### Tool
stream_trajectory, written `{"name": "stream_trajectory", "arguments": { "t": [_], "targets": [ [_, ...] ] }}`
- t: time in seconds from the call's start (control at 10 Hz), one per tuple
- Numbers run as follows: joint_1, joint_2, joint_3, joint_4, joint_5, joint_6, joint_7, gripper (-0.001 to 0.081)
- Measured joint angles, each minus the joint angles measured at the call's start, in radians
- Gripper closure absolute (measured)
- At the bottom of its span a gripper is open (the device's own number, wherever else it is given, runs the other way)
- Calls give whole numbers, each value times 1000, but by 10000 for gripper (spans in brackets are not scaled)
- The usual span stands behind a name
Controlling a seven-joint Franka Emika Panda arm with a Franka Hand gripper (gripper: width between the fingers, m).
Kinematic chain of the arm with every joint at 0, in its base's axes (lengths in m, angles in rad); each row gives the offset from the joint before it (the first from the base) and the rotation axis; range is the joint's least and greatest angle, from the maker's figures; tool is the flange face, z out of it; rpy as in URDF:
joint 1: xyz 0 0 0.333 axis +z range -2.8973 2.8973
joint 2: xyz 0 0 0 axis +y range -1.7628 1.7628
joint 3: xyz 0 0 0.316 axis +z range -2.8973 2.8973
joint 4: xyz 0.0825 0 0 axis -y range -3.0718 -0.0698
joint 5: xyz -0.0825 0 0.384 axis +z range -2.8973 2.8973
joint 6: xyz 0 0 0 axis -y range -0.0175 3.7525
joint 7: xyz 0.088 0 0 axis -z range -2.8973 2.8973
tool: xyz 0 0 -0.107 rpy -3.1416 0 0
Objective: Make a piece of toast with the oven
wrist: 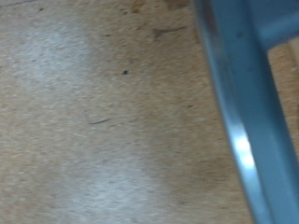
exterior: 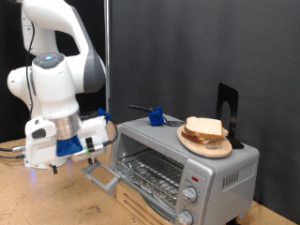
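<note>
Claw (exterior: 58, 169) is hanging low, left of the oven (exterior: 178, 159), by its open door (exterior: 103, 176); it's open, not gripping anything. Bread (exterior: 204, 129) is sitting on a plate (exterior: 206, 146) atop the oven. Door step, I think; bread needs grabbing.

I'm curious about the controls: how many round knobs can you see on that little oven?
2 knobs show on the oven, at its front's right: one above, one below. A third may hide under the picture's edge.
</note>
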State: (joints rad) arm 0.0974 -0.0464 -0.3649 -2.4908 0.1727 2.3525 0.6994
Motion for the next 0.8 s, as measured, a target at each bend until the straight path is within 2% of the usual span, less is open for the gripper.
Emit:
{"name": "stream_trajectory", "arguments": {
  "t": [0.4,0.8],
  "targets": [
    [-23,119,-12,13,-3,104,32,-2],
    [-24,268,-1,90,116,167,26,0]
  ]
}}
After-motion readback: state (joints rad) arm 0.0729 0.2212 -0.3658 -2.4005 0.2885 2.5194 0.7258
